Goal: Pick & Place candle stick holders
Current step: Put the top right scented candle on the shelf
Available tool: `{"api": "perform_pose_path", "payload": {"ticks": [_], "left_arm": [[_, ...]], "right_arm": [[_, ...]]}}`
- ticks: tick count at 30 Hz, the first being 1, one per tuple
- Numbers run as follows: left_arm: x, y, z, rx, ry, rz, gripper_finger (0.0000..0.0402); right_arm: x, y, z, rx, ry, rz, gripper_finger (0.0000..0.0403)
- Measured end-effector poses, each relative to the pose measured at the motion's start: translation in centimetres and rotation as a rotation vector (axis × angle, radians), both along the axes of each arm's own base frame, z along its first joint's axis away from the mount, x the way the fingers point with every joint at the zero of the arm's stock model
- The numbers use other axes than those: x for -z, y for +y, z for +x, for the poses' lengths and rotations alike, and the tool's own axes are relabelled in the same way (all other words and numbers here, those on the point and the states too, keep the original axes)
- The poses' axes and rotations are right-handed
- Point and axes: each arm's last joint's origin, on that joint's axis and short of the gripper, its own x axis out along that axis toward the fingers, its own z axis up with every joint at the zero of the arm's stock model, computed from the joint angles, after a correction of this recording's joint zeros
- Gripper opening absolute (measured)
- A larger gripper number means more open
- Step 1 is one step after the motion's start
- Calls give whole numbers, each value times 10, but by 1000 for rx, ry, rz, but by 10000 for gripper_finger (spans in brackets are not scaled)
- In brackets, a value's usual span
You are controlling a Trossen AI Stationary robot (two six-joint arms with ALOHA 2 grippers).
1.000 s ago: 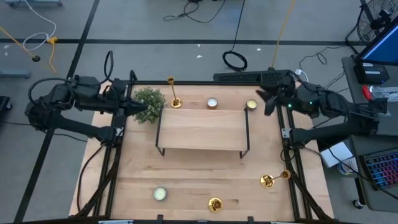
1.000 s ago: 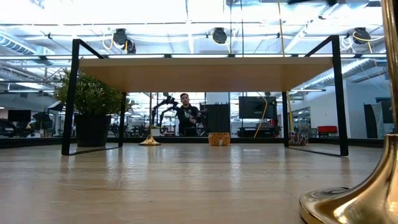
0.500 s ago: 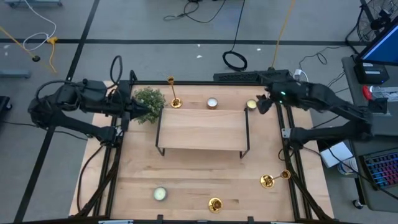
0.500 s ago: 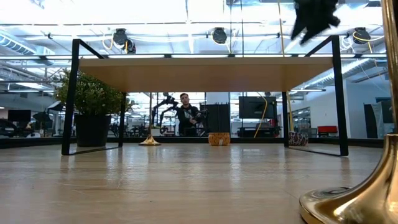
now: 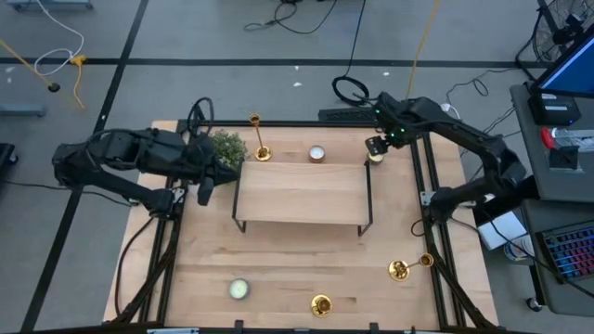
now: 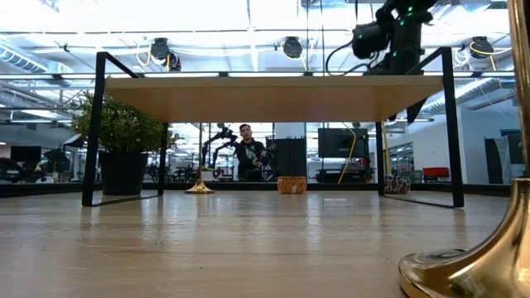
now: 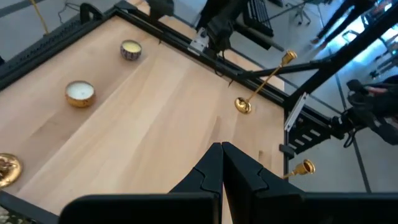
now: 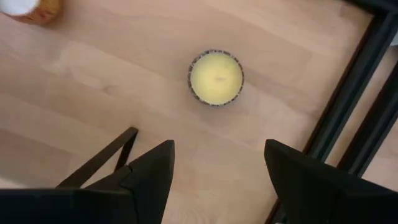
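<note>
The right gripper [image 5: 375, 147] hangs over the far right corner of the table [image 5: 297, 260], its jaws apart and holding nothing. Directly below and just ahead of them sits a pale yellow tealight candle [image 8: 216, 78], untouched, beside the black frame rail [image 8: 348, 81]. A second tealight in an orange cup [image 5: 317, 154] lies farther off to the side of these jaws, along the same far edge.

The left gripper [image 7: 222, 163] is held above the table's left side with its jaws pressed together and empty, just beside the bushy green plant [image 5: 221, 153].

The three candle stick holders are all well apart from both sets of jaws. One stands upright at the far edge [image 5: 261, 148], between the plant and the orange-cupped tealight, nearer the left jaws than the right. One stands upright near the right rail at the near end [image 5: 406, 267], far below the right jaws in the high view. The third stands at the near edge [image 5: 321, 303], with another tealight [image 5: 238, 289] near it.

A low wooden shelf on a black frame [image 5: 302, 195] sits between the two grippers.
</note>
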Motion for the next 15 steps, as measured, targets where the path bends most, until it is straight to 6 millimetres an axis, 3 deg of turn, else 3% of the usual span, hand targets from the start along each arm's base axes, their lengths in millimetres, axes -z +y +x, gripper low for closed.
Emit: {"api": "perform_pose_path", "payload": {"ticks": [9,15], "left_arm": [[4,-8,7,-4,20,26,8],[4,-8,7,-9,20,29,8]], "right_arm": [[17,-8,14,33,-8,-83,249],[39,-7,13,-67,22,-82,249]]}}
